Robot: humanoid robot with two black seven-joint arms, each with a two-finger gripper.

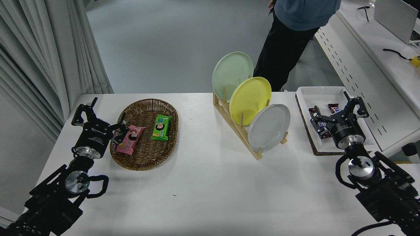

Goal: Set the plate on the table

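The right gripper (pixel 338 109) hovers over the tray (pixel 306 95), fingers spread wide and holding nothing, right of the rack (pixel 229 116). The plate (pixel 269 127) stands tilted in the rack's nearest slot, in front of the yellow plate (pixel 250 100), above the table (pixel 210 183). The left gripper (pixel 98 116) sits parked beside the basket (pixel 144 157), fingers splayed, empty.

Bright, even overhead light — soft shadows under the rack (pixel 241 132) and basket (pixel 144 157) — sharp throughout.
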